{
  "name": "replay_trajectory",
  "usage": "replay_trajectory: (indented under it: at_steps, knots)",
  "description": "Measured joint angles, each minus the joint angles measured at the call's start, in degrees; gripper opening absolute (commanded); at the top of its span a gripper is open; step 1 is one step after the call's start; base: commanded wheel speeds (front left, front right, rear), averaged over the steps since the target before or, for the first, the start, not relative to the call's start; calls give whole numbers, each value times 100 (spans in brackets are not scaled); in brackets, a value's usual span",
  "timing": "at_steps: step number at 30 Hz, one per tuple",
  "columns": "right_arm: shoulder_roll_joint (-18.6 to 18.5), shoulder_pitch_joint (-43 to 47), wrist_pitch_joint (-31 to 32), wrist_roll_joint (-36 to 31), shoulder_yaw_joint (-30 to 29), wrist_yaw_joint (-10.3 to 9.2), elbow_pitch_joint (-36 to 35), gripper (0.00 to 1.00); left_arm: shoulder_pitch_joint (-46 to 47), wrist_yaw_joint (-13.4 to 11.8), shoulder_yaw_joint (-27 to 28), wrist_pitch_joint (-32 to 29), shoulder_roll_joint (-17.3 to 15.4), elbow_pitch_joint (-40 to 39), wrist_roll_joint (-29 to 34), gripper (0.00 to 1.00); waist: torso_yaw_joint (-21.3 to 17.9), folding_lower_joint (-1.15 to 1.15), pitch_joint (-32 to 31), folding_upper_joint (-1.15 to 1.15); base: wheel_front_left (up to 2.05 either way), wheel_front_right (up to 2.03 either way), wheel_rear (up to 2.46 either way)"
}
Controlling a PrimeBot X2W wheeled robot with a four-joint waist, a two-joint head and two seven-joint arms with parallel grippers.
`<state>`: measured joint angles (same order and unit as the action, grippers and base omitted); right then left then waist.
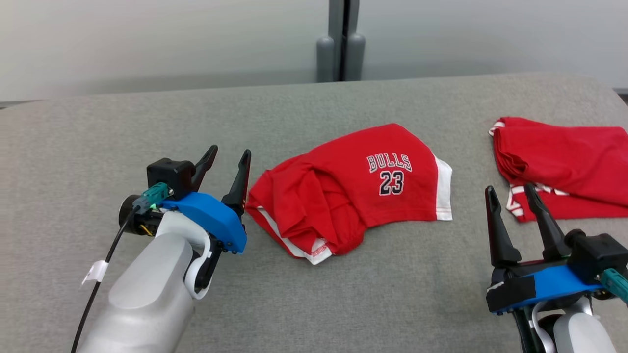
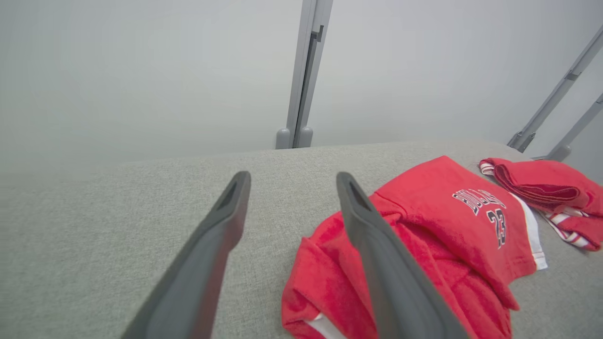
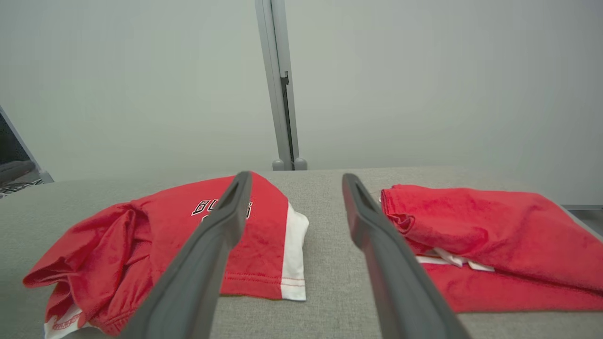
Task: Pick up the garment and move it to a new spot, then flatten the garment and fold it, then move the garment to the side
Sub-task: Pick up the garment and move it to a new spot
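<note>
Item: Bulls garment (image 1: 353,189) — was logged at the middle of the table (image 1: 147,122), crumpled at its left end, unflattened. Left gripper (image 1: 230,150) was noted just beside that end, jaws released, nothing held; right gripper (image 1: 509,188) likewise spread and empty. Risk judged: bunched layers could be pinched together, or the folded red garment (image 1: 564,157) snagged — being near the right gripper.

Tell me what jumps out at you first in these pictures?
The bright red cloth jersey marked BULLS 23 grabs you first, lying loosely folded in the middle of the grey fabric surface. A second red folded garment lies at the right, and the left gripper sits beside the jersey with its fingers apart.
</note>
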<state>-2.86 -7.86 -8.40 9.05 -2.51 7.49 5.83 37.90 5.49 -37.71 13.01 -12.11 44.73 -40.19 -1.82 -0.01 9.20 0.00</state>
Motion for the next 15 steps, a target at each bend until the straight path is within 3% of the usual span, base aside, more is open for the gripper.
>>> replay_trajectory:
  at_steps: [7,15]
  knots:
    - [0,147,30,-116,-77,0,56,100,-226,-165,175,169,-18,-336,66,100,249,0,-295,0,0,0,0]
    - [1,381,51,-186,-75,0,143,100,-1138,-620,723,198,-14,-1076,204,100,445,0,-526,-1,0,0,0]
